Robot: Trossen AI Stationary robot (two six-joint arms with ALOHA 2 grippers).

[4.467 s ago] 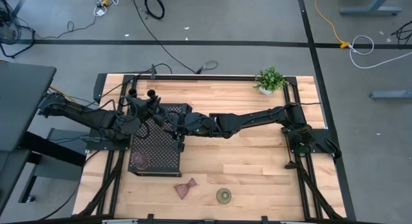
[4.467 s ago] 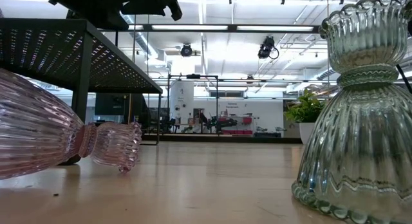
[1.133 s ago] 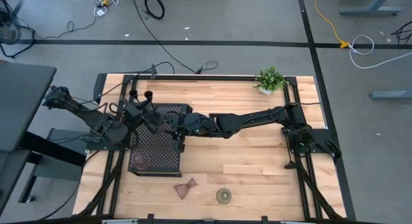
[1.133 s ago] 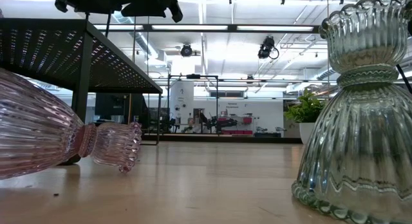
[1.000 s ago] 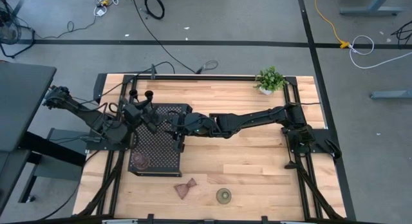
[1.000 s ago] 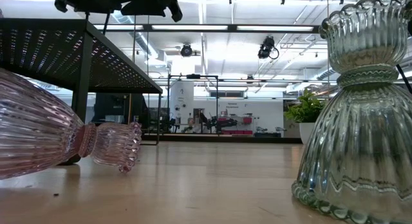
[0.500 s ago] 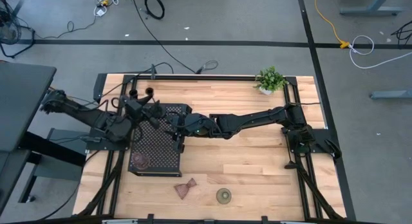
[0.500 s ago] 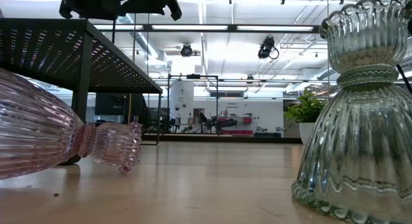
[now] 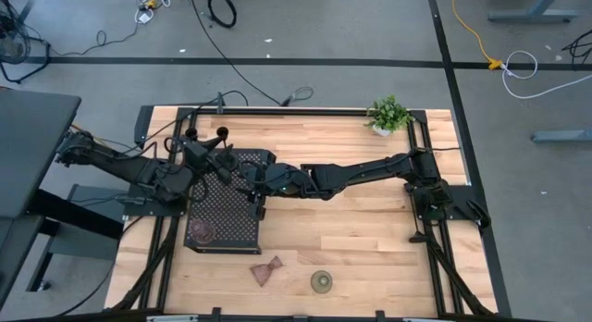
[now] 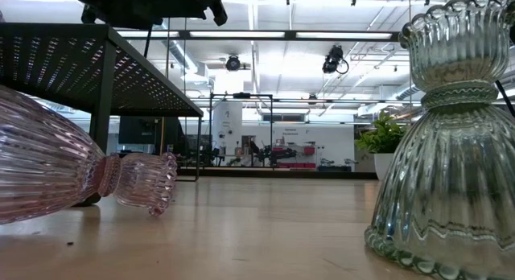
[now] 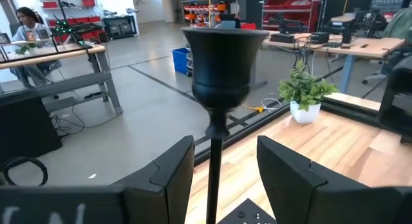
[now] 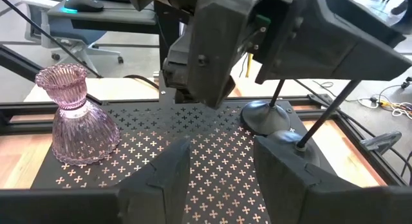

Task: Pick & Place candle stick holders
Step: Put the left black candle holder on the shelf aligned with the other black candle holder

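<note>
My left gripper (image 9: 211,155) is open over the far left of the black perforated tray (image 9: 231,225). Its fingers stand on either side of a tall black holder's stem (image 11: 214,179), below the cup (image 11: 225,63), with a gap on both sides. A second tall holder's cup (image 9: 191,134) shows beside it. My right gripper (image 9: 252,188) is open over the tray with nothing between its fingers (image 12: 222,150). A round black base (image 12: 265,118) rests on the tray. A pink holder (image 12: 74,114) stands upright on the tray.
A pinkish holder (image 9: 266,271) lies on its side on the wood near the front edge (image 10: 80,179). An olive-green holder (image 9: 321,282) stands upright beside it (image 10: 442,151). A slanting black stem (image 12: 325,118) passes beside my right gripper. A potted plant (image 9: 388,114) stands far right.
My left gripper has gone a little toward the table's right edge. The cup of the tall holder between its fingers now shows slightly farther right. The right arm has kept still.
</note>
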